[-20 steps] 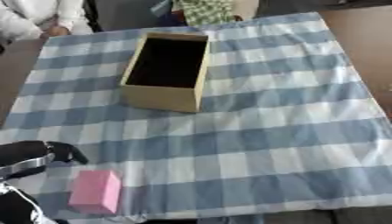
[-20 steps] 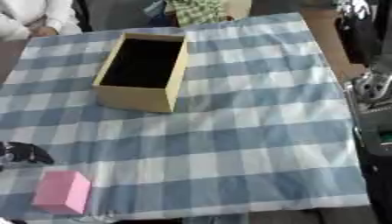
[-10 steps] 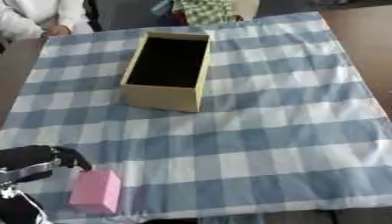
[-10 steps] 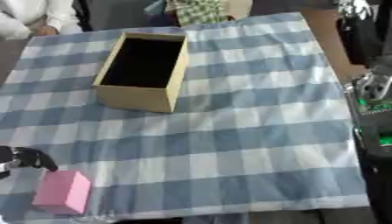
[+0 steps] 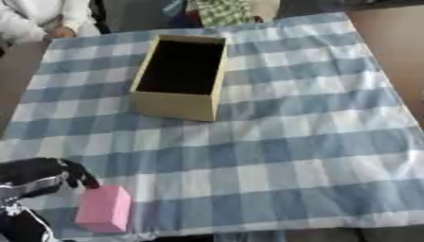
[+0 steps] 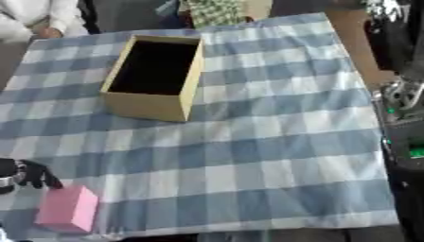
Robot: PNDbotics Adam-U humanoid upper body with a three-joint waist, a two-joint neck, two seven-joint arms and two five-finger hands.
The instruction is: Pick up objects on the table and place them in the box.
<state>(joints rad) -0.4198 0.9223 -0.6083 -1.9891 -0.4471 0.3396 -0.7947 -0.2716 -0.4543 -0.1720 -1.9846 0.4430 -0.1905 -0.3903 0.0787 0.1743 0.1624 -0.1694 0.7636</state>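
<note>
Blue-and-white checked cloth (image 5: 273, 142) covered most of the table. On the far left part of it stood an open tan cardboard box (image 5: 184, 77), rectangular, with a dark inside in which nothing could be made out. A pink rectangular block (image 5: 104, 208) lay at the near left corner of the cloth, well apart from the box and close to the near hem.

The robot's black left hand (image 5: 49, 174) was low at the near left, just beside the block on its far-left side. Its fingers (image 5: 81, 176) were curled downward toward the block's far end; whether they touched it could not be told, and they closed round nothing. The block sat flat on the cloth, not lifted.

The right arm and hand showed along the right edge of the right eye view.
</note>
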